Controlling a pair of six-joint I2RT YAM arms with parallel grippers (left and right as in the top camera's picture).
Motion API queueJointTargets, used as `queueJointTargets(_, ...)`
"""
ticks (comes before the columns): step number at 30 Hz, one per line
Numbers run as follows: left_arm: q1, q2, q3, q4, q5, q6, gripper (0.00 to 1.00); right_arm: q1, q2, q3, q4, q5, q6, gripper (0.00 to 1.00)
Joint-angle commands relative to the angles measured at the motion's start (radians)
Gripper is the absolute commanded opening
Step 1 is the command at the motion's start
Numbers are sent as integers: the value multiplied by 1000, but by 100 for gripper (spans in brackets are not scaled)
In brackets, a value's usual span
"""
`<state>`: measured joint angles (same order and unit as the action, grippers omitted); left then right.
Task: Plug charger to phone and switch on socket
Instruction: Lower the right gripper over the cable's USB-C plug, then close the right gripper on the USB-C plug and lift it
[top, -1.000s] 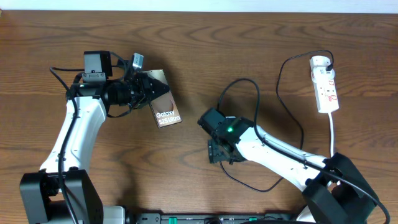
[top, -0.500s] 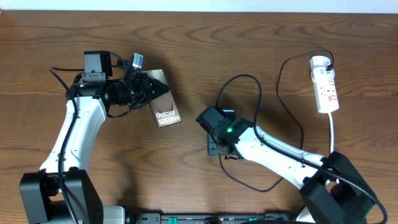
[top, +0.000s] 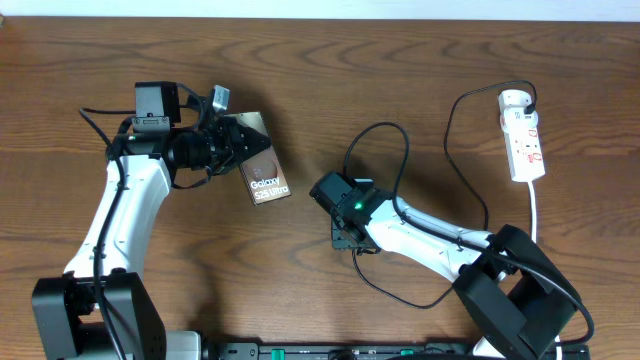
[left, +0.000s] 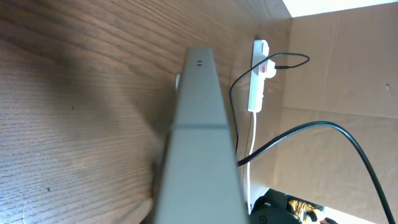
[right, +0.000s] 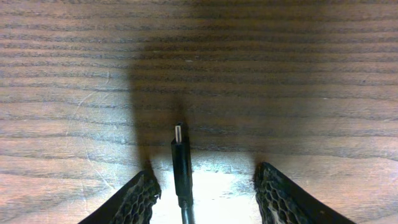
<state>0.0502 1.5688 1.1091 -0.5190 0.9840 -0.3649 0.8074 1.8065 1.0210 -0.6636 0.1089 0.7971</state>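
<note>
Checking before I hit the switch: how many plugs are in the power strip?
1. A black plug sits at the rounded far end of the white power strip, on the robot's right. No other plug shows, though the outlets are small in view.

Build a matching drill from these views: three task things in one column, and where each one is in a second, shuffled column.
Things:
1. phone
2. charger tip
3. socket

Places:
A. lying on the wood between the open right fingers, touched by neither
B. on the table's far right side, with a black cable running to its end
C. gripped by the shut left fingers

Pairs: 1-C, 2-A, 3-B
</note>
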Motion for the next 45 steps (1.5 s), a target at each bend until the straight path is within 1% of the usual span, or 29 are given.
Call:
queueJointTargets(1, -1, -7, 12, 4, 16, 13, 7, -3, 43, -13, -2, 8, 10, 46)
queueJointTargets(3, -1, -7, 12, 4, 16, 13, 7, -3, 43, -13, -1, 8, 10, 41)
queueJointTargets(6, -1, -6, 12, 4, 16, 13, 7, -3, 43, -13, -1, 6, 10, 36)
queueJointTargets(15, -1, -7, 12, 3, 16, 13, 7, -3, 43, -13, -1, -10, 10, 14)
queueJointTargets(20, -1, -7, 12, 3, 16, 13, 7, -3, 43, -13, -2, -10, 10, 10)
queueJointTargets(22, -1, -6, 12, 3, 16, 13, 7, -3, 43, -13, -2, -11, 10, 3)
queueJointTargets(24, -1, -7, 12, 3, 16, 13, 7, -3, 43, -13, -2, -18, 10, 1)
queueJointTargets(29, -1, -7, 12, 3, 16, 13, 7, -3, 43, -3, -10, -41, 10, 1)
queueJointTargets(33, -1, -7, 12, 4, 16, 13, 7, -17, 25, 76, -95, -40, -10, 1)
queueJointTargets(39, -1, -7, 12, 4, 16, 14, 7, -123, -89, 362, -344, -55, -160, 1)
queueJointTargets(40, -1, -7, 12, 4, 16, 14, 7, -175, -140, 476, -405, -151, -266, 1)
queueJointTargets(41, -1, -7, 12, 4, 16, 14, 7, -196, -159, 513, -417, -210, -317, 1)
queueJointTargets(42, -1, -7, 12, 4, 16, 14, 7, -229, -186, 555, -426, -318, -395, 1)
queueJointTargets(43, -1, -7, 12, 5, 16, 14, 7, -273, -215, 593, -426, -501, -513, 1)
queueJointTargets(44, -1, -7, 12, 5, 17, 18, 7, -311, -233, 608, -424, -663, -600, 1)
queueJointTargets(45, -1, -6, 12, 5, 17, 18, 7, -333, -241, 611, -421, -763, -644, 1)
